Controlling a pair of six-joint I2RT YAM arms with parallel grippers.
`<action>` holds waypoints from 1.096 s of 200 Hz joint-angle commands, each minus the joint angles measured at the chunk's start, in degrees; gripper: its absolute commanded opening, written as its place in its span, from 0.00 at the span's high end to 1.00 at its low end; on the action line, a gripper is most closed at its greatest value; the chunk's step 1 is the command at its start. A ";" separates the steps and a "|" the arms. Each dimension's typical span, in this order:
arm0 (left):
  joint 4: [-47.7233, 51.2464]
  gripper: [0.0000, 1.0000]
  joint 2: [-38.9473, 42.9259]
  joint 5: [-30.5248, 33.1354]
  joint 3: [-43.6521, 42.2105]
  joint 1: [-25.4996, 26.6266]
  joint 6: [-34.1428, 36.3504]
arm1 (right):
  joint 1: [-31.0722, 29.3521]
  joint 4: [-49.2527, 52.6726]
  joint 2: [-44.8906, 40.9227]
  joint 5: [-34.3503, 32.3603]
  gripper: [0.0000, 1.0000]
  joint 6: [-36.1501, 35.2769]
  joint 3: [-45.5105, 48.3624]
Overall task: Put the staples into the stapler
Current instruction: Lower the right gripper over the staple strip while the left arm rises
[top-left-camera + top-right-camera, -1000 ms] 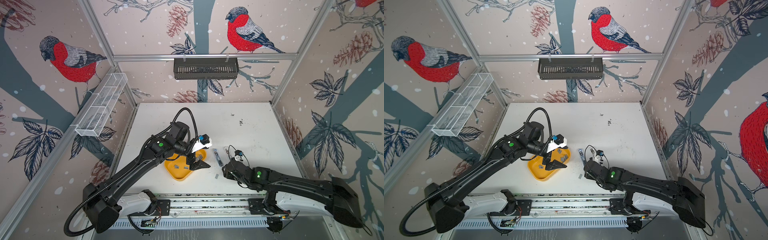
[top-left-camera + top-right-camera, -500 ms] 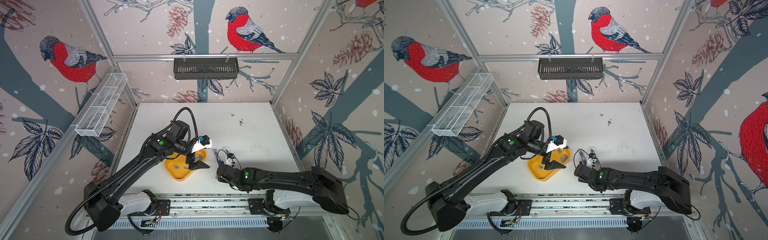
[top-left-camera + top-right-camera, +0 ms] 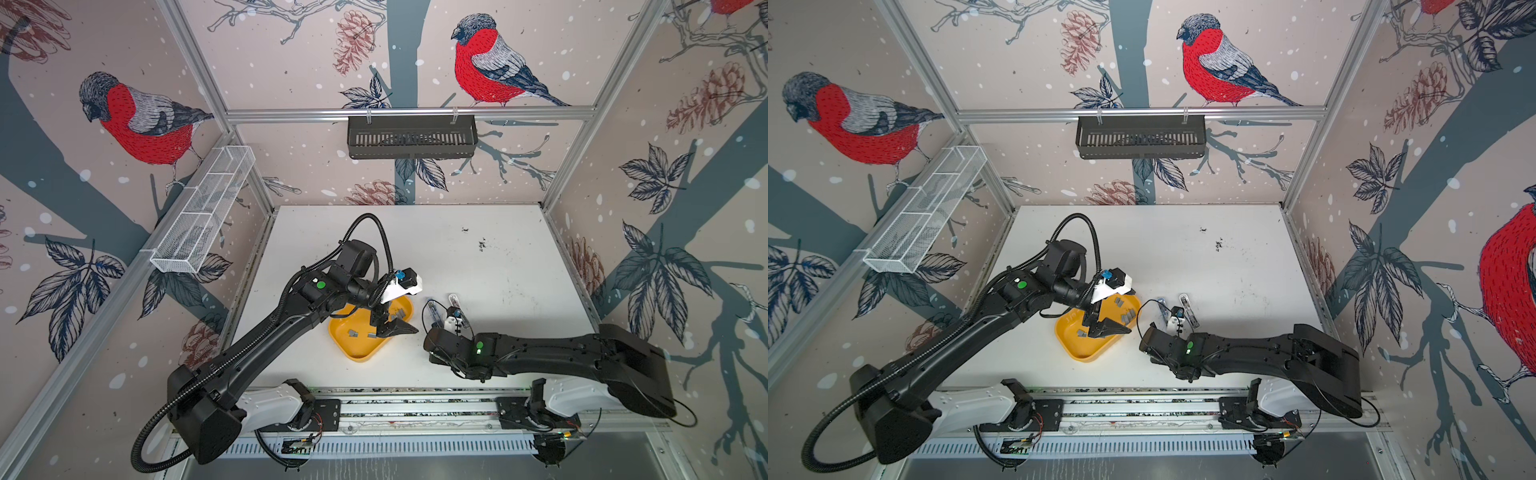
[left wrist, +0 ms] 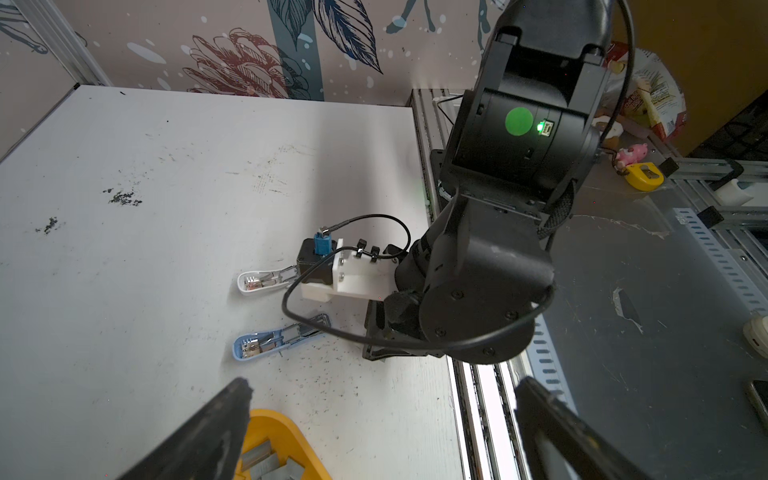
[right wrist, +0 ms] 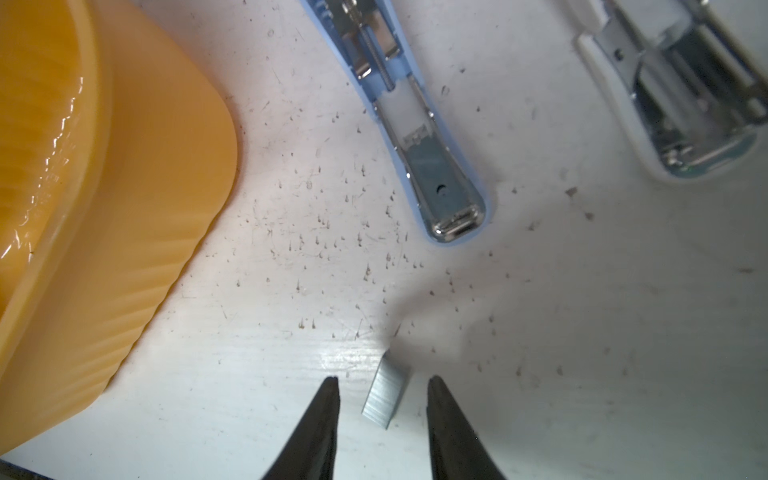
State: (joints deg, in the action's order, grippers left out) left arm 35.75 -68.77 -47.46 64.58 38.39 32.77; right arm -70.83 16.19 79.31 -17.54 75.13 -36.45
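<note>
Right wrist view: one grey metal staple strip [image 5: 384, 390] lies between the narrowed, untouching jaws of the right gripper [image 5: 383, 378]; two plastic stapler halves [image 5: 419, 137] (blue, white); left gripper [image 4: 384, 383] gapes wide.

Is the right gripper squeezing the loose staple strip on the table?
No, the staple strip lies on the table between the fingertips of the right gripper, a gap showing on each side.
</note>
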 commanded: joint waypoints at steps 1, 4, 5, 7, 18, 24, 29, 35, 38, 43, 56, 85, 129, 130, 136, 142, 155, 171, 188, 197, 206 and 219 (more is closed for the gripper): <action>-0.82 0.01 0.68 -0.64 0.19 -0.16 0.23 | -0.36 0.65 1.03 -0.85 0.64 -0.29 -0.90; -0.98 0.01 0.74 -0.50 0.05 -0.23 0.14 | -0.36 0.54 1.17 -0.83 0.65 -0.26 -0.87; -1.05 0.02 0.74 -0.47 0.04 -0.24 0.07 | -0.36 0.53 1.23 -0.83 0.65 -0.30 -0.89; -1.19 0.01 0.79 -0.34 -0.04 -0.24 -0.02 | -0.43 0.47 1.21 -0.76 0.65 -0.26 -0.88; -1.64 0.01 1.27 0.06 -0.29 -0.25 -0.25 | -0.40 0.34 1.68 -0.73 0.65 -0.17 -0.86; -1.80 0.01 1.39 0.17 -0.41 -0.29 -0.32 | -0.44 0.25 1.83 -0.66 0.66 -0.10 -0.82; -1.97 0.02 1.38 0.26 -0.46 -0.29 -0.52 | -0.45 0.05 1.91 -0.65 0.66 -0.08 -0.69; -2.23 0.02 1.44 0.32 -0.50 -0.38 -0.70 | -0.47 -0.13 2.03 -0.59 0.66 0.01 -0.45; -2.32 0.01 1.40 0.27 -0.58 -0.36 -0.77 | -0.43 -0.25 2.12 -0.58 0.66 0.06 -0.40; -2.35 0.02 1.32 0.14 -0.59 -0.40 -0.77 | -0.37 -0.40 2.16 -0.58 0.66 0.14 -0.19; -2.00 0.02 1.10 -0.09 -0.31 -0.34 -0.66 | -0.43 -0.78 2.25 -0.40 0.67 0.32 0.16; -2.00 0.01 0.69 -0.17 -0.33 -0.34 -0.63 | -0.37 -1.58 2.71 -0.13 0.68 -0.23 0.15; -1.90 0.01 0.37 -0.09 -0.31 -0.34 -0.63 | -0.31 -1.80 4.04 0.05 0.70 -1.13 -0.59; -1.90 0.01 0.34 -0.09 -0.32 -0.34 -0.66 | -0.34 -1.79 4.07 0.09 0.70 -1.13 -0.62; -1.91 0.01 0.30 -0.09 -0.28 -0.34 -0.65 | -0.33 -1.69 4.31 0.06 0.70 -1.15 -0.73; -1.82 0.02 0.30 -0.09 -0.24 -0.34 -0.69 | -0.36 -1.68 4.43 0.05 0.70 -1.21 -0.81; -1.88 0.02 0.31 0.04 -0.28 -0.34 -0.64 | -0.37 -1.77 4.70 0.03 0.71 -1.35 -0.86; -1.91 0.02 0.31 0.26 -0.32 -0.32 -0.68 | -0.36 -1.95 4.95 -0.20 0.71 -1.78 -0.96; -1.82 0.01 0.22 0.27 -0.28 -0.34 -0.65 | -0.41 -1.41 5.73 -0.09 0.72 -2.78 -1.62; -1.91 0.01 0.17 0.27 -0.33 -0.39 -0.69 | -0.36 -0.68 6.47 -0.26 0.72 -3.27 -2.18; -2.01 0.01 0.30 0.43 -0.33 -0.34 -0.69 | -0.50 0.14 7.15 -0.51 0.73 -3.72 -2.76; -2.17 0.02 0.47 0.70 -0.46 -0.34 -0.71 | -0.67 1.23 8.10 -0.89 0.73 -4.30 -3.58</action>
State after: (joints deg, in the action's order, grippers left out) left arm 34.87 -68.60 -46.63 64.12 38.13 31.73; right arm -71.20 15.05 86.15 -17.41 72.79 -38.76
